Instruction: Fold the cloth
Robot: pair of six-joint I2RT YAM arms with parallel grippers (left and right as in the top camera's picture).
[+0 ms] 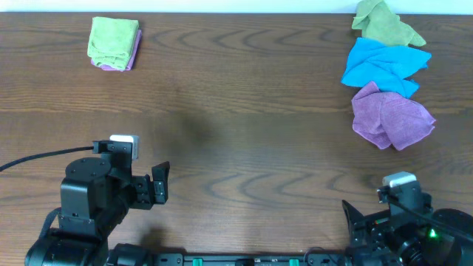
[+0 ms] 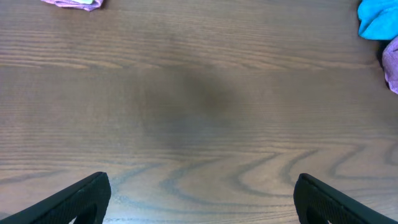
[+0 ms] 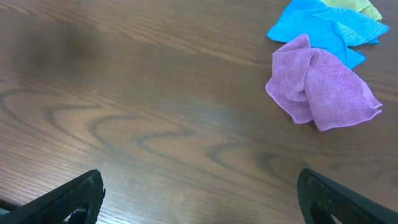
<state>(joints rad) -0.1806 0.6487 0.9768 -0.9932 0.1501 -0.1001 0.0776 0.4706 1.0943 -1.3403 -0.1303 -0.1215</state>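
Observation:
Three crumpled cloths lie at the right: a purple cloth point(image 1: 390, 118) point(image 3: 320, 84), a blue cloth point(image 1: 383, 65) point(image 3: 323, 28) behind it, and an olive-green cloth point(image 1: 384, 22) at the far corner. A folded green cloth point(image 1: 113, 38) rests on a folded purple one point(image 1: 118, 65) at the far left. My left gripper point(image 1: 151, 188) point(image 2: 202, 199) is open and empty near the front left. My right gripper point(image 1: 355, 222) point(image 3: 199, 199) is open and empty at the front right, well short of the purple cloth.
The brown wooden table point(image 1: 244, 111) spans the view. The folded stack's edge shows at the top left of the left wrist view point(image 2: 74, 2), with blue and purple cloth edges at its right point(image 2: 379, 18).

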